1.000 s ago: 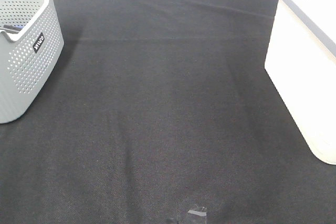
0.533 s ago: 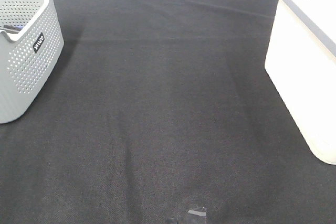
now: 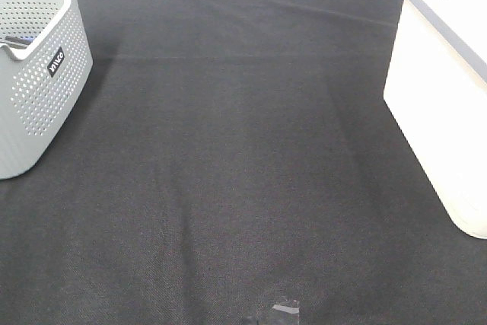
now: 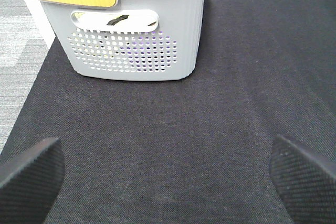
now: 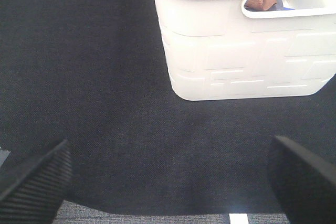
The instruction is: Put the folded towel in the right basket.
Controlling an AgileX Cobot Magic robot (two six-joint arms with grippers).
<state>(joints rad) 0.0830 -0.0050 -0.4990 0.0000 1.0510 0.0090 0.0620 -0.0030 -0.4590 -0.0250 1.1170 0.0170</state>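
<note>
The right basket (image 3: 445,104) is white with a grey rim and stands at the table's right edge. In the right wrist view (image 5: 241,51), a bit of brown cloth (image 5: 261,1) shows through its handle slot; I cannot tell whether it is the folded towel. No towel lies on the black cloth. My right gripper (image 5: 168,182) is open and empty, high over the cloth in front of the white basket. My left gripper (image 4: 168,182) is open and empty, facing the grey basket (image 4: 131,30). Neither gripper shows in the exterior high view.
The grey perforated basket (image 3: 34,66) stands at the left edge and holds some items. A black cloth (image 3: 243,157) covers the table. A small piece of tape (image 3: 285,311) lies at the front edge. Grey floor (image 4: 18,35) shows beyond the table's left edge.
</note>
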